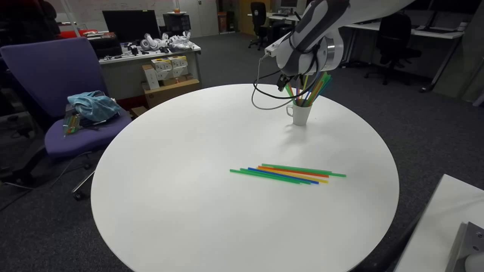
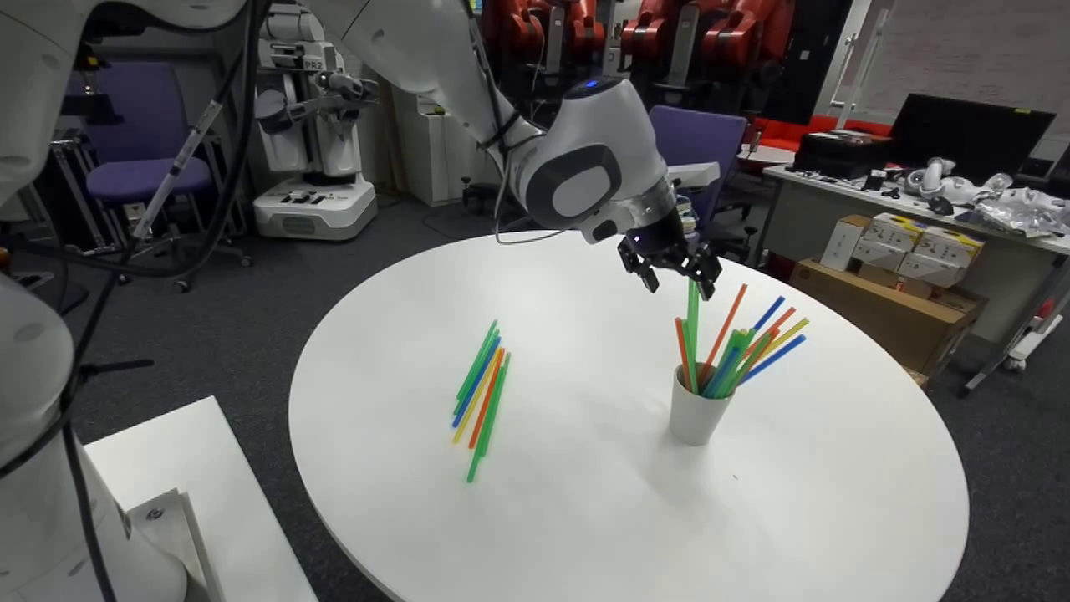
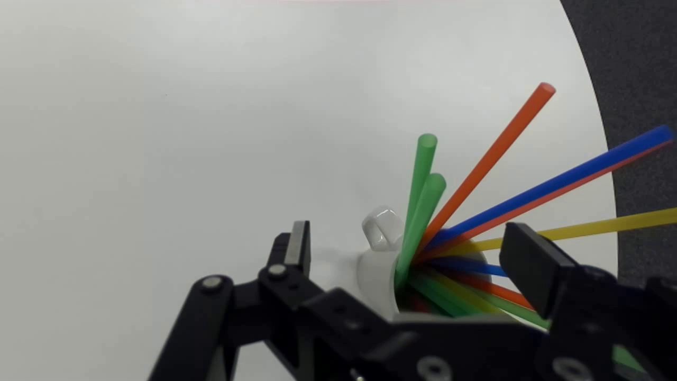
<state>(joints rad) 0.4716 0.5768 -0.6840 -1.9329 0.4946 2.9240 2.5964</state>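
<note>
My gripper (image 2: pixel 679 287) stands open above a white mug (image 2: pixel 694 420), tilted, its jaws wide apart and gripping nothing. The mug holds several green, orange, blue, red and yellow straws that fan outward. In the wrist view the mug's body (image 3: pixel 376 280) and the green straws (image 3: pixel 419 227) show between the two fingers; a yellow straw (image 3: pixel 582 229) and others pass behind the right-hand finger (image 3: pixel 534 264). In an exterior view a green straw's top reaches up close to the fingertips; contact cannot be judged. The arm and cables partly hide the gripper near the mug (image 1: pixel 301 116) in an exterior view.
Several loose straws lie side by side on the round white table (image 1: pixel 181 181), a blue straw (image 1: pixel 283 175) among them. Cables (image 1: pixel 257 94) loop off the wrist. A purple chair (image 1: pixel 56 71) stands beside the table, and cardboard boxes (image 2: pixel 903 309) sit under a desk behind.
</note>
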